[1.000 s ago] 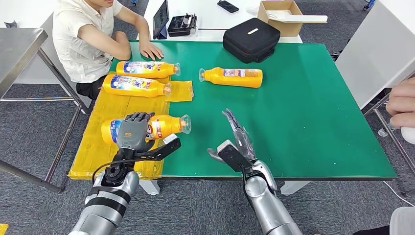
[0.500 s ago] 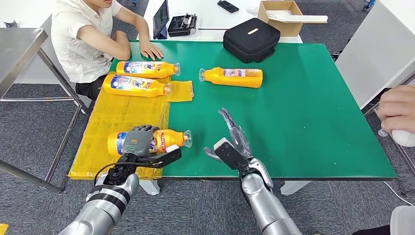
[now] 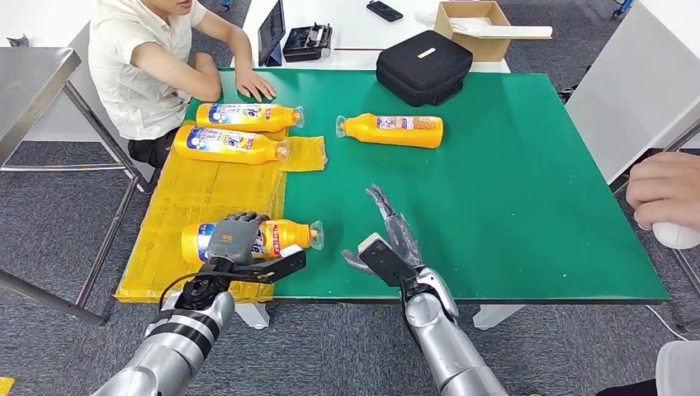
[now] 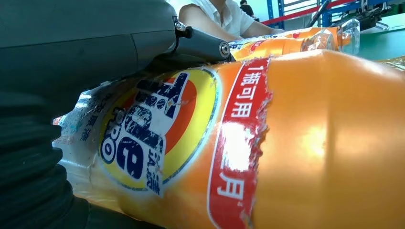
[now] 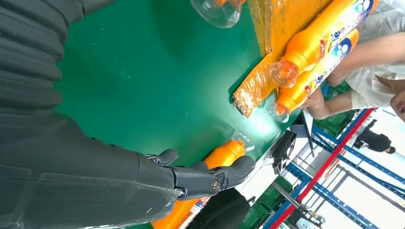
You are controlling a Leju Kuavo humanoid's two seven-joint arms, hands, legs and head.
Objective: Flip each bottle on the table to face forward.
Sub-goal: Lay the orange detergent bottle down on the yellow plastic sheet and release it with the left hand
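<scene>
Bottle (image 3: 257, 238) lies label-up on yellow sheet (image 3: 198, 198), gripped by left hand (image 3: 233, 235); right hand (image 3: 388, 235) spread, holding nothing.

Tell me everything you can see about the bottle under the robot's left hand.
The nearest bottle is orange plastic with a clear cap and a blue, white and red label, torn at its red edge. It lies on its side on the yellow sheet at the table's near left, cap toward the green cloth. The left hand rests over its middle.
</scene>
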